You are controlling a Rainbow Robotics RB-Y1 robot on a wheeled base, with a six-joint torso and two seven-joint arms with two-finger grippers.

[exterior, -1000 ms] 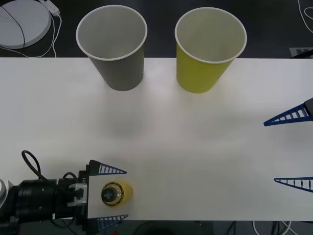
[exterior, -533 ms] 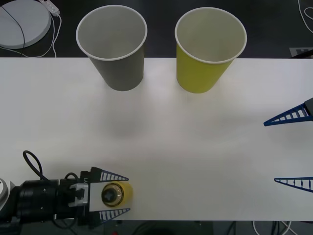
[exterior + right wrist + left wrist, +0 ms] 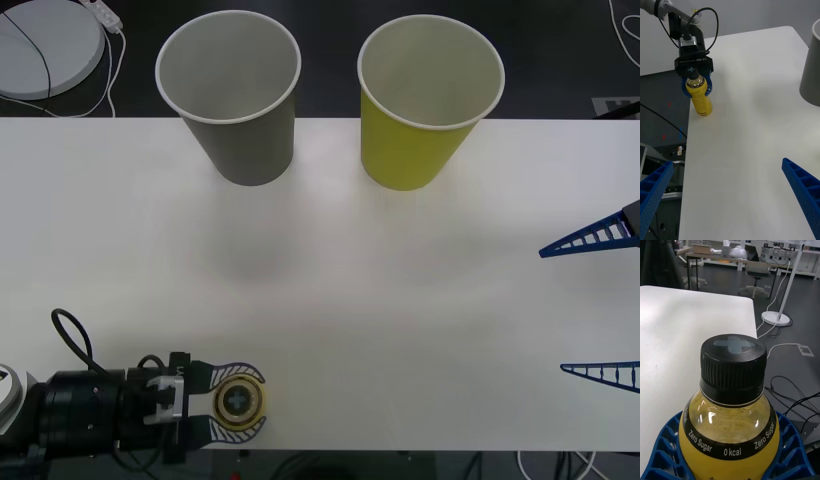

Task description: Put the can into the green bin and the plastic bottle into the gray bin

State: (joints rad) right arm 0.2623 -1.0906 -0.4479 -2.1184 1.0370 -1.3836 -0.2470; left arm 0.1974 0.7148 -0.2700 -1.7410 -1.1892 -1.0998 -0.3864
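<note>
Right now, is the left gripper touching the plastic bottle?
Touching. The left wrist view shows the left gripper with its blue fingers bent against the plastic bottle.

- The plastic bottle (image 3: 241,400) is small and yellow with a dark cap, upright in the lower left of the front frame, clamped in my left claw (image 3: 238,401).
- The gray bin (image 3: 232,95) stands upright, upper left of centre.
- The green bin (image 3: 425,100) stands upright beside it, to its right.
</note>
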